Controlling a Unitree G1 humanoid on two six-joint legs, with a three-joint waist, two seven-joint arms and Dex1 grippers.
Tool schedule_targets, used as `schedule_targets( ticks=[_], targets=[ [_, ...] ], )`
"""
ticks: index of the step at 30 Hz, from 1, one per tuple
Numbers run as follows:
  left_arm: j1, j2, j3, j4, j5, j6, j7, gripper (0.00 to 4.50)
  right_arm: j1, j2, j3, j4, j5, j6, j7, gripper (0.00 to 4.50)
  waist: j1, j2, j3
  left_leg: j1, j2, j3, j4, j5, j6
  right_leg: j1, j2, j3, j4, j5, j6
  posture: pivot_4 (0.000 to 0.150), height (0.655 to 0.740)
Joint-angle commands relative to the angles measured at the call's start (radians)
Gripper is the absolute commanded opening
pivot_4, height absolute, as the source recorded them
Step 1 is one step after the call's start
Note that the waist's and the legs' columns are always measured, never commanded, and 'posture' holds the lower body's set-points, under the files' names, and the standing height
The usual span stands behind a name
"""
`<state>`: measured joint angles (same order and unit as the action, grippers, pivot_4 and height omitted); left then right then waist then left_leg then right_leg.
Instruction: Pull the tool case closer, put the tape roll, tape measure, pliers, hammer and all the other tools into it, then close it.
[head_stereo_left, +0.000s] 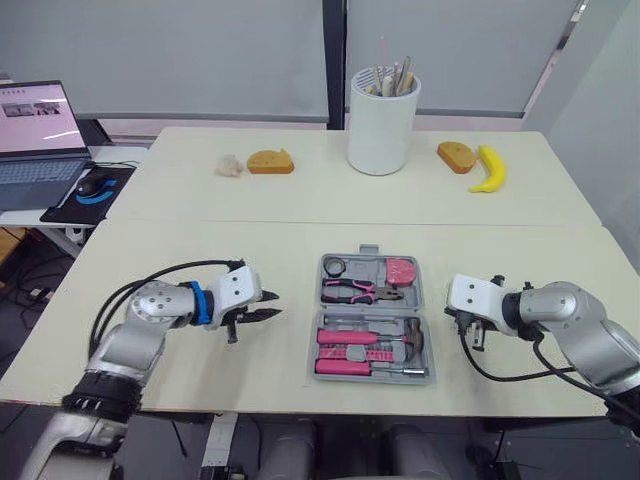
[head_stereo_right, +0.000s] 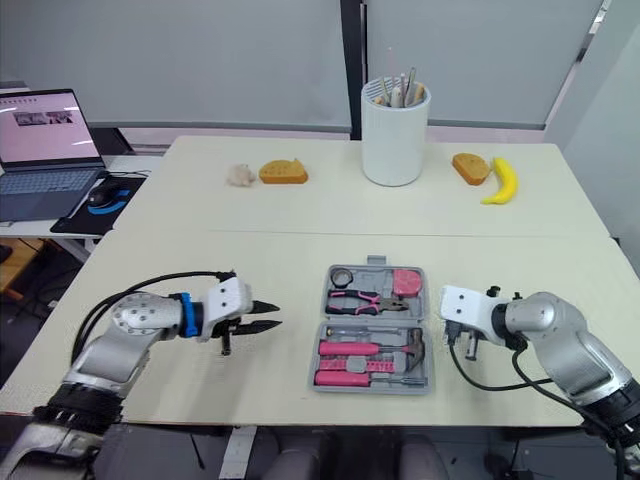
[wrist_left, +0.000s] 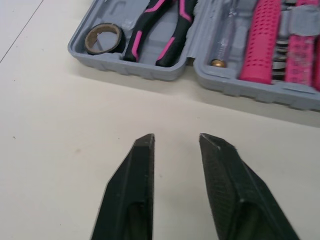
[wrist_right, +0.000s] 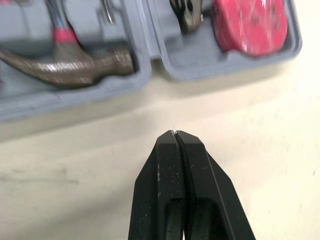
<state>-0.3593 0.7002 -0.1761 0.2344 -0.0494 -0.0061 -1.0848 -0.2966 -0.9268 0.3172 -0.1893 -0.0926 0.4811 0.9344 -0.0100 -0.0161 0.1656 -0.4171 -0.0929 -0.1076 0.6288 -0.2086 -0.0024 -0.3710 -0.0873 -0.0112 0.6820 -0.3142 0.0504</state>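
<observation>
One tool case, two bread slices

Your left arm came up silver-grey and rounded, a blue band ringing the wrist and black cables looping over it into a white housing. Your left gripper had two black tapered fingers with finely textured pads. Your right arm matched in silver, with a white block up front, a black cable slung beneath, and the right gripper black too.
</observation>
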Motion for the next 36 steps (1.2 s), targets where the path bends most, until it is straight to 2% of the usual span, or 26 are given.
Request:
schedule_targets(
  ticks=[1, 4, 14, 21, 26, 36],
  targets=[
    [-0.051, -0.044, -0.064, 0.066, 0.084, -0.032, 0.043, 0.13, -0.042, 0.039, 0.011, 0.084, -0.032, -0.078, -0.015, 0.0, -0.004, 0.0, 0.0, 0.0, 0.0, 0.0, 0.0, 0.0, 0.0, 0.0, 0.0, 0.0, 0.0, 0.0, 0.0, 0.15, 0.74],
    [-0.079, -0.073, -0.099, 0.118, 0.132, -0.048, 0.069, 0.06, -0.059, 0.084, 0.032, 0.139, -0.054, -0.11, -0.018, 0.0, -0.015, 0.0, 0.0, 0.0, 0.0, 0.0, 0.0, 0.0, 0.0, 0.0, 0.0, 0.0, 0.0, 0.0, 0.0, 0.15, 0.74],
    [-0.108, -0.199, -0.154, 0.167, 0.178, -0.029, 0.11, 0.06, -0.094, 0.189, 0.093, 0.229, -0.117, -0.168, -0.018, 0.0, -0.018, 0.0, -0.001, 0.0, 0.0, -0.001, 0.001, 0.0, 0.0, 0.0, 0.001, 0.0, 0.0, 0.0, 0.0, 0.15, 0.74],
    [-0.118, -0.265, -0.174, 0.124, 0.183, 0.017, 0.106, 0.06, -0.136, 0.251, 0.118, 0.273, -0.147, -0.182, -0.006, 0.0, -0.018, -0.002, -0.002, 0.001, 0.0, -0.001, 0.001, 0.0, 0.0, 0.002, 0.001, 0.0, 0.001, 0.0, 0.001, 0.15, 0.74],
    [-0.108, -0.276, -0.181, 0.081, 0.176, 0.037, 0.095, 0.06, -0.147, 0.28, 0.121, 0.245, -0.16, -0.17, 0.017, 0.0, -0.018, -0.002, -0.003, 0.002, 0.0, -0.002, 0.002, 0.0, 0.0, 0.002, 0.001, 0.0, 0.001, 0.001, 0.001, 0.15, 0.74],
    [-0.036, -0.264, -0.184, -0.04, 0.161, 0.087, 0.076, 0.06, -0.061, 0.264, 0.081, 0.107, -0.145, -0.09, 0.039, 0.0, -0.016, -0.002, -0.003, 0.001, -0.001, -0.002, 0.001, 0.0, 0.0, 0.001, 0.001, 0.001, 0.0, 0.001, 0.001, 0.15, 0.74]
  ],
)
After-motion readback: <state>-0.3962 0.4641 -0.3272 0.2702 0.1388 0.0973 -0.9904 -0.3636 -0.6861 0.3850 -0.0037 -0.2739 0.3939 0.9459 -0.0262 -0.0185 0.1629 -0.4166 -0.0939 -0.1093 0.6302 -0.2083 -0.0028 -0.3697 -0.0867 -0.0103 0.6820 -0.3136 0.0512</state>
